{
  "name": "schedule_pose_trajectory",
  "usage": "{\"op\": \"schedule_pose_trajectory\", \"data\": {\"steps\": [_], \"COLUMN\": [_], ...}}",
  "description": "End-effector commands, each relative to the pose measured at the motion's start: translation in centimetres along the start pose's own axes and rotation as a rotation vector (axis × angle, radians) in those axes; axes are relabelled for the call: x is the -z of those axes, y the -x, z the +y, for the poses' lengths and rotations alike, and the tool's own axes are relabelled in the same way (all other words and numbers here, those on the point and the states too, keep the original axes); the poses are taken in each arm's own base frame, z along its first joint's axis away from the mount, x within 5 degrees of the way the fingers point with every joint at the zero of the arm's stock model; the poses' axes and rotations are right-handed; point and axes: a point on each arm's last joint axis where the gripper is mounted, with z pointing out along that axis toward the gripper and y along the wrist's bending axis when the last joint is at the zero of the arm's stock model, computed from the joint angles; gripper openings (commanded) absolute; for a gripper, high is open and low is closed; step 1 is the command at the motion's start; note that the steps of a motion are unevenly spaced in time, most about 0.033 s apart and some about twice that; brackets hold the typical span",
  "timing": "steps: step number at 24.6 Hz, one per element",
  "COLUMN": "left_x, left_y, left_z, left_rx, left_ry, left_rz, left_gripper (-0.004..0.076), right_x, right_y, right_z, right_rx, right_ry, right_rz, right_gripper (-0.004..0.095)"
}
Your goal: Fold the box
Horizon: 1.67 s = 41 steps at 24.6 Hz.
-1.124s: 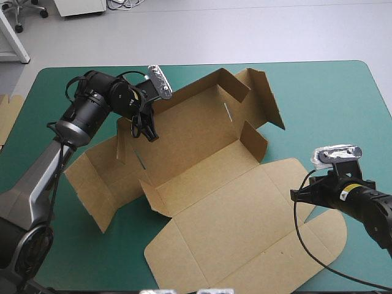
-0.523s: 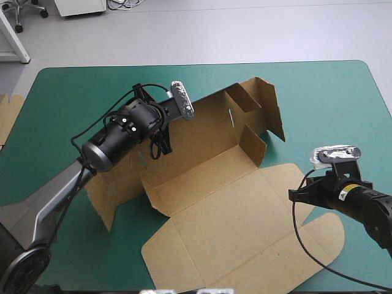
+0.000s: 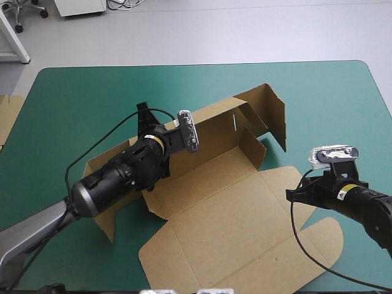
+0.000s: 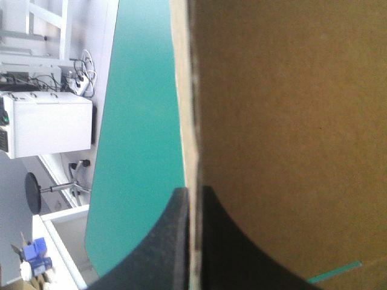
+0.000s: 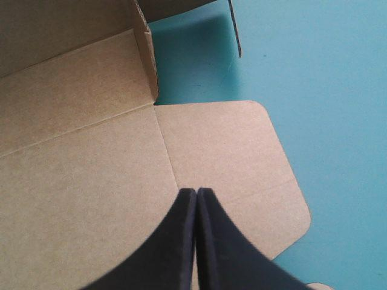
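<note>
The brown box (image 3: 214, 202) lies in the middle of the teal-green table, its lid (image 3: 245, 233) flat toward the front. Its long back wall (image 3: 217, 125) stands raised, and a side flap (image 3: 274, 113) stands up at the far right. My left gripper (image 3: 158, 164) is shut on that back wall near its left end; in the left wrist view the board's edge (image 4: 187, 90) runs between the fingers (image 4: 169, 241). My right gripper (image 3: 295, 195) is shut at the lid's right side, its tips (image 5: 196, 192) over the lid's rounded flap (image 5: 236, 157), holding nothing.
More brown board (image 3: 7, 116) shows at the table's left edge. Bare teal-green cover (image 3: 79, 98) lies behind the box and along the right (image 3: 343, 110).
My left arm has swung forward and to the right, tipping the back wall up from slanting to upright. The far right flap still stands up. The right gripper has hardly moved.
</note>
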Motion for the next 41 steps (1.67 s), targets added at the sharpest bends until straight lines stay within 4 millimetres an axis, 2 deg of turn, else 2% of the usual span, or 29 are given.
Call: {"op": "schedule_pose_trajectory", "data": {"steps": [1, 7, 13, 16, 23, 27, 30, 33, 41], "left_x": [2.7, 2.5, 2.8, 2.4, 2.0, 1.8, 1.3, 1.3, 1.4], "left_y": [-0.8, -2.6, -2.4, -2.4, -2.4, -2.3, -2.5, -2.4, -2.3], "left_z": [-0.4, -1.8, -0.6, -0.3, -1.3, -2.0, -4.0, -4.8, -4.9], "left_rx": [-0.036, -0.146, -0.161, -0.144, -0.038, 0.011, -0.080, -0.100, -0.102], "left_ry": [0.050, 0.132, 0.275, 0.271, 0.160, 0.085, 0.058, 0.036, 0.038], "left_rz": [-0.064, -0.061, -0.126, -0.153, -0.159, -0.168, -0.161, -0.168, -0.177], "left_gripper": [-0.0010, -0.0010, -0.0010, -0.0010, -0.0010, -0.0010, -0.0010, -0.0010, -0.0010], "right_x": [0.8, 1.6, 2.0, 2.0, 2.1, 2.9, 3.4, 3.2, 2.8], "right_y": [1.3, 2.0, 2.5, 2.4, 2.5, 5.7, 8.8, 10.2, 13.4], "right_z": [0.2, 0.4, 0.4, 0.4, 0.6, 1.2, 1.7, 1.9, 2.0], "right_rx": [0.013, 0.020, 0.024, 0.024, 0.018, 0.012, 0.012, 0.010, -0.011], "right_ry": [0.012, 0.012, 0.011, 0.011, 0.025, 0.057, 0.077, 0.086, 0.115], "right_rz": [-0.081, -0.099, -0.112, -0.103, -0.109, -0.127, -0.125, -0.121, -0.128], "right_gripper": [-0.0013, -0.0013, -0.0013, -0.0013, -0.0019, -0.0019, -0.0019, -0.0019, -0.0019]}}
